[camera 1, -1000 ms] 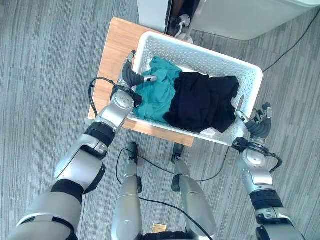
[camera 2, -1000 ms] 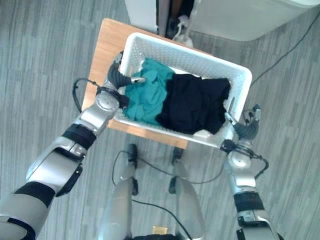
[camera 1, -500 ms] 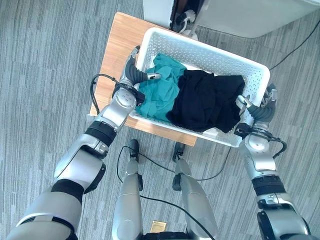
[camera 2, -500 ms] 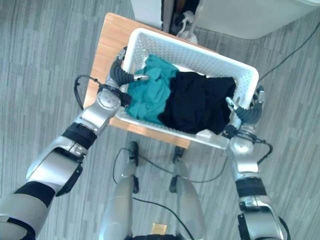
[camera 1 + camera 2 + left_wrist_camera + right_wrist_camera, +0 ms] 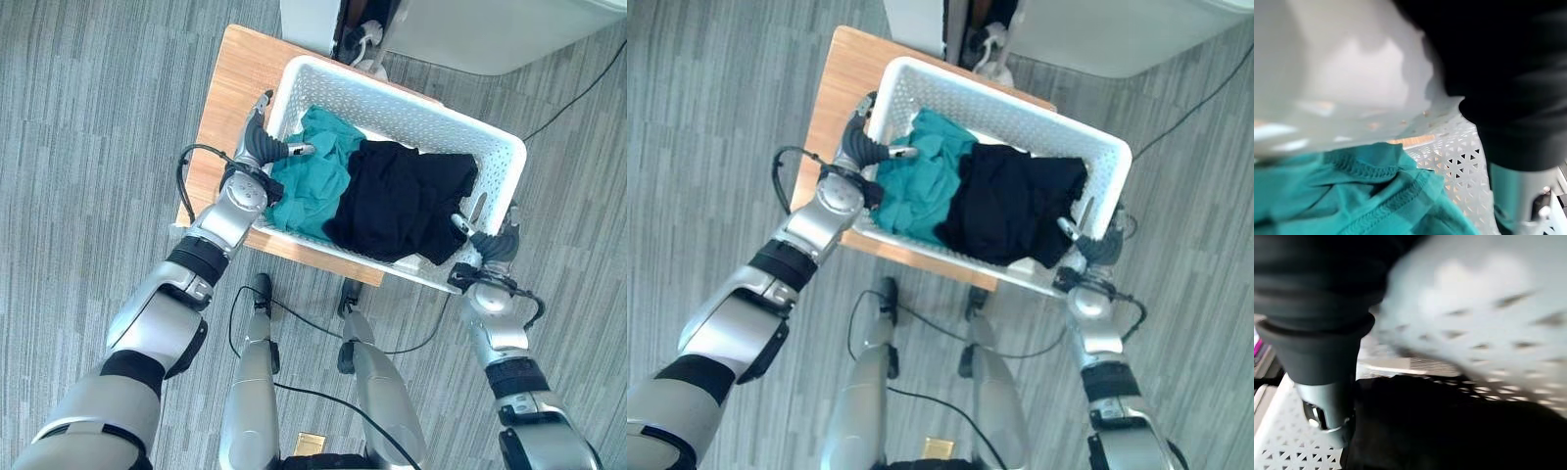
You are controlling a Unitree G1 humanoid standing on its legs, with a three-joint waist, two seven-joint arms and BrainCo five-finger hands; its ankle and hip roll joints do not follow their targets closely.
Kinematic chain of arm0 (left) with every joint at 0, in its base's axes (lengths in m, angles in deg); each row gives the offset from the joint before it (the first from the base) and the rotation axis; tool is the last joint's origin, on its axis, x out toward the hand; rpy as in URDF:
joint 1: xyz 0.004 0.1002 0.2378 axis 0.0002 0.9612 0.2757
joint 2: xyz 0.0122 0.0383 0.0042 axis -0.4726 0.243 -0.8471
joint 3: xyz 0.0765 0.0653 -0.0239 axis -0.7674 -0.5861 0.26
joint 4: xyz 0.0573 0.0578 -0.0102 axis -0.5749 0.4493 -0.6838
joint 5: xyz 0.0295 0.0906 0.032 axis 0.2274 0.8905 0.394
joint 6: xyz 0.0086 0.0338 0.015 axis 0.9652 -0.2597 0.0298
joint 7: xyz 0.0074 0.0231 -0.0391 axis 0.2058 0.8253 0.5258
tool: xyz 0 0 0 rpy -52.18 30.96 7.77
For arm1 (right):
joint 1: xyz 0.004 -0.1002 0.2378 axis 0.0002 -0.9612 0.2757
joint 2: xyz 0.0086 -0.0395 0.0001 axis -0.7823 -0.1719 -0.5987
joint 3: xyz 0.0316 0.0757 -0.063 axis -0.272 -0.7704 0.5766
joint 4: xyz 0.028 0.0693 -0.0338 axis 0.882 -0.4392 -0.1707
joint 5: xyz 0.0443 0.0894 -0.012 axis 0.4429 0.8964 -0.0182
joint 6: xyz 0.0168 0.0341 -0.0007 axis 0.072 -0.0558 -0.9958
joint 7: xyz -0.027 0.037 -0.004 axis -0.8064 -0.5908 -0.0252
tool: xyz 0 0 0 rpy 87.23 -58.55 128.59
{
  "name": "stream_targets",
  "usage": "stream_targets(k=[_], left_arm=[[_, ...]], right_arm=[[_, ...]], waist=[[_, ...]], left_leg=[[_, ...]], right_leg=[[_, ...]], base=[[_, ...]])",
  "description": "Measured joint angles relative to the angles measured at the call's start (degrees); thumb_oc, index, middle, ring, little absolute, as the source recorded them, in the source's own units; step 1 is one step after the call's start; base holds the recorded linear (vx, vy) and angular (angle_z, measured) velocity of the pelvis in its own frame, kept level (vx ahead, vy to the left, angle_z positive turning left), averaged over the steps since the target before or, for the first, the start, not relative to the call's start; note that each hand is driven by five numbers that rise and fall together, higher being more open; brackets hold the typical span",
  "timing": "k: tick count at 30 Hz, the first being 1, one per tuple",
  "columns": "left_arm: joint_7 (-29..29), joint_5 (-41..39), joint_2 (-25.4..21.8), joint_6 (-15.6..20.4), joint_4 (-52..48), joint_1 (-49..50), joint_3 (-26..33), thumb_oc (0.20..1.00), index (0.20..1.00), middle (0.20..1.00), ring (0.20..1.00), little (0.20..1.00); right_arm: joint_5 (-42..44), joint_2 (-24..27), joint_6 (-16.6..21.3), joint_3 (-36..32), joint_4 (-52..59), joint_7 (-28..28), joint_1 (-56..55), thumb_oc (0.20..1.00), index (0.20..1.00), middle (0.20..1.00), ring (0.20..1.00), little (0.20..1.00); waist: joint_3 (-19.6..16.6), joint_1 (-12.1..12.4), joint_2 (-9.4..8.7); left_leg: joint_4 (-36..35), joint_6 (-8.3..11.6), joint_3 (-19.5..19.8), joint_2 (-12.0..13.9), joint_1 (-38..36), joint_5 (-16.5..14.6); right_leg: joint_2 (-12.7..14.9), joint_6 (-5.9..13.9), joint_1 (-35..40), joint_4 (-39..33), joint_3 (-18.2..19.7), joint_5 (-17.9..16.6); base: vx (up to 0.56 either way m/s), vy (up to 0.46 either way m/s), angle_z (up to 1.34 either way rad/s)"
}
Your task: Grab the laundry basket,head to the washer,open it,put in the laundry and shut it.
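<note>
Currently: laundry basket (image 5: 421,113), white perforated plastic, on wooden table (image 5: 230,78) | contents: teal garment (image 5: 313,176), black garment (image 5: 402,201) | handling: likely light, stiff-walled; grip short-end rims | left hand (image 5: 260,147) thumb hooked over rim | right hand (image 5: 485,245) thumb inside opposite rim, not yet clasping it.

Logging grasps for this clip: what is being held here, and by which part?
Nothing yet; the hands are open at the white laundry basket's two end walls: left hand hooked over one end rim, right hand on the opposite end.

The left hand (image 5: 1518,147) sits at nine o'clock against the white basket (image 5: 1459,156), with a teal cloth (image 5: 1352,196) at seven o'clock.
</note>
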State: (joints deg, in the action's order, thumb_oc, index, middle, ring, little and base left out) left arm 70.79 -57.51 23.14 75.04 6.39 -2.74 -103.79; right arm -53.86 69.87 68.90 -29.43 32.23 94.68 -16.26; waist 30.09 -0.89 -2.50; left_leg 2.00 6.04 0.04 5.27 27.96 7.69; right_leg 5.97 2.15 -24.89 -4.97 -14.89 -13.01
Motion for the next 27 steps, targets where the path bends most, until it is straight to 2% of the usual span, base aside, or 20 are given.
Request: stream_targets(k=[12,17,19,25,27], left_arm=[[-0.11,-0.10,-1.09,-0.05,1.12,-0.66,-0.13,1.000,1.000,1.000,1.000,1.000],[-0.18,-0.11,-2.30,0.15,0.83,-0.73,-0.62,1.000,1.000,1.000,1.000,1.000],[-0.54,-0.11,-2.50,-0.13,1.30,-1.77,-1.73,1.000,1.000,1.000,1.000,1.000],[-1.70,-0.12,-4.04,-1.30,1.38,-2.70,-3.47,1.000,1.000,1.000,1.000,1.000],[-2.95,-0.40,-5.14,-1.69,1.52,-3.28,-4.61,1.000,1.000,1.000,1.000,1.000]], right_arm=[[4.05,1.54,1.29,2.02,-4.17,-0.42,5.88,1.000,1.000,1.000,1.000,1.000],[7.60,4.04,1.40,3.86,-6.11,-2.84,8.90,1.000,1.000,1.000,1.000,1.000],[10.15,7.74,0.00,7.72,-7.77,-6.42,10.59,1.000,1.000,1.000,1.000,1.000],[12.11,12.74,-2.58,13.17,-9.19,-12.06,13.29,1.000,1.000,1.000,1.000,1.000],[12.62,16.15,-5.04,16.84,-10.92,-15.70,16.08,1.000,1.000,1.000,1.000,1.000]], waist=[[-0.12,-0.03,0.26],[-0.11,0.15,0.35],[-0.12,0.18,0.34],[-0.14,-0.04,0.27],[-0.23,0.01,0.11]], left_leg=[[1.09,-0.31,0.25,0.13,1.21,0.11],[1.39,-0.16,0.65,0.26,2.17,0.47],[1.09,-0.04,0.92,0.32,2.08,0.42],[1.09,-0.06,0.98,0.40,2.14,0.57],[1.11,0.02,1.02,0.49,2.14,0.63]], right_leg=[[0.14,-0.01,-1.98,2.39,0.19,0.69],[0.09,-0.42,-3.15,3.53,0.06,0.80],[0.04,-0.06,-3.10,3.65,0.05,1.04],[-0.03,-0.18,-3.09,3.67,-0.20,0.94],[-0.11,-0.19,-3.06,3.72,-0.33,0.94]], base=[[0.00,0.004,0.00],[0.02,-0.010,0.01],[0.00,-0.024,0.03],[0.00,0.000,0.00],[0.00,0.000,0.00]])
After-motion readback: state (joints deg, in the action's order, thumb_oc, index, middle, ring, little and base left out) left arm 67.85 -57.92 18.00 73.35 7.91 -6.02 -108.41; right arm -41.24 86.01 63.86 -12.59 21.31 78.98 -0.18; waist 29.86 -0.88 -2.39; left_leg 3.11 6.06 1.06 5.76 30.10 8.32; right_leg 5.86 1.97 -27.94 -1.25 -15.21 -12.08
